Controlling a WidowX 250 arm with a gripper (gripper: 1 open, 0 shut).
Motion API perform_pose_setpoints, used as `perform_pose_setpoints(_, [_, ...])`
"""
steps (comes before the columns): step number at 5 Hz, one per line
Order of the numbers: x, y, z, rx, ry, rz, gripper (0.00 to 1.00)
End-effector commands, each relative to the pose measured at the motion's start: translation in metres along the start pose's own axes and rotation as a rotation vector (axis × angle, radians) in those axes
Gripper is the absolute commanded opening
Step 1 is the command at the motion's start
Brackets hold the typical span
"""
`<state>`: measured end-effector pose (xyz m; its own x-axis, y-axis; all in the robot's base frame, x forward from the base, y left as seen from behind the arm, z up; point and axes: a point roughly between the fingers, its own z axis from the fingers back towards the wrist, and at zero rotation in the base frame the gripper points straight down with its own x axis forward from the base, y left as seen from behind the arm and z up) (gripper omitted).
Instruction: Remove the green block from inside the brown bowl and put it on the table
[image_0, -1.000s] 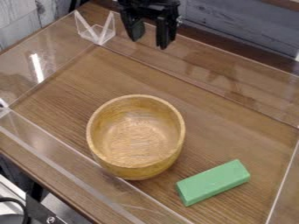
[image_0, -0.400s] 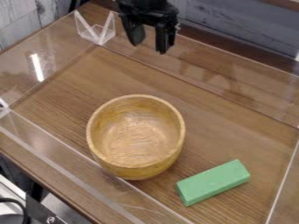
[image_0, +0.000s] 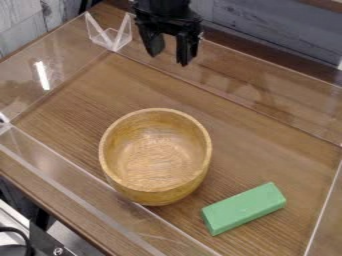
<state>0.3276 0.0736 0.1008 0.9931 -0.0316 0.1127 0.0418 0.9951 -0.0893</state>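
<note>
The green block (image_0: 245, 208) lies flat on the table (image_0: 254, 140), to the front right of the brown bowl (image_0: 156, 155) and clear of its rim. The bowl's pale inside holds nothing. My gripper (image_0: 171, 45) hangs high at the back of the table, well behind the bowl, its dark fingers spread open with nothing between them.
Low clear acrylic walls (image_0: 54, 70) edge the tabletop on all sides. A small clear acrylic piece (image_0: 107, 32) stands at the back left, just left of the gripper. Bare wood runs between the gripper and the bowl.
The gripper has come slightly lower and forward at the back of the table. The bowl and the block have stayed put.
</note>
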Motion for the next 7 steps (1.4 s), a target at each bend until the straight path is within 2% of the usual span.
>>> perform_pose_setpoints(1, [0.014,0.007,0.015,0.022,-0.062,0.0,1.0])
perform_pose_setpoints(3, [0.019,0.015,0.008,0.02,-0.055,0.007,1.0])
perform_pose_setpoints(5, [0.047,0.009,0.003,0.001,-0.101,0.039,1.0])
perform_pose_setpoints(6, [0.049,0.007,0.0,-0.007,-0.127,0.074,1.0])
perform_pose_setpoints(7, [0.045,0.005,-0.003,-0.013,-0.151,0.097,1.0])
